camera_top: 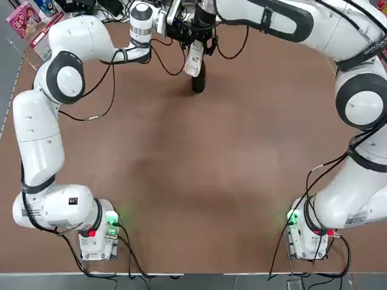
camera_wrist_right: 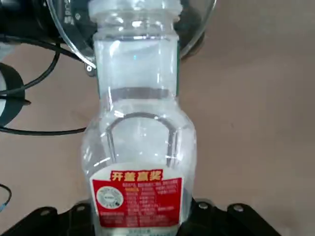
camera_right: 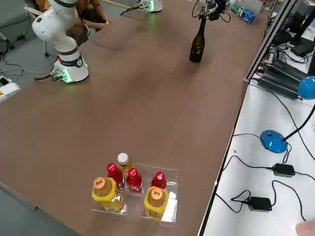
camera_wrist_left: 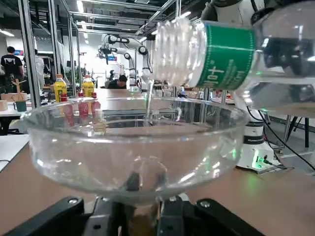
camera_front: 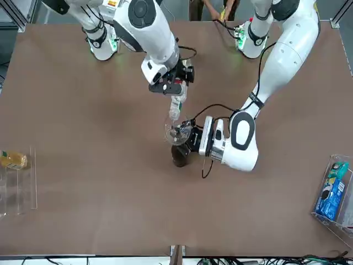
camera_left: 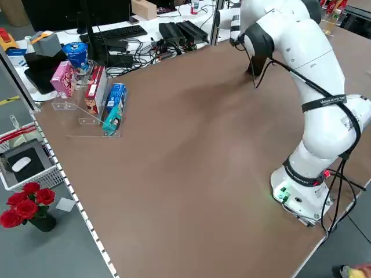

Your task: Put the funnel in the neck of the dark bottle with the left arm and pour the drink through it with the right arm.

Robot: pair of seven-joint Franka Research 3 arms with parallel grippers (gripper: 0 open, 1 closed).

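Near the tabletop's middle I see my left gripper (camera_front: 190, 139) clamping the funnel (camera_front: 177, 133) in the dark bottle (camera_right: 197, 43), while my right gripper (camera_front: 172, 95), closed on the drink (camera_front: 176, 107), tips it over the funnel.

1. A robotics lab: two white robot arms (camera_top: 42, 133) are bolted to a brown table (camera_top: 193, 181).
2. A keyboard (camera_left: 119, 32), cables and power adapters (camera_right: 259, 202) crowd the side benches.
3. Aluminium framing (camera_wrist_left: 27, 54) and another robot arm (camera_wrist_left: 123, 42) stand behind.
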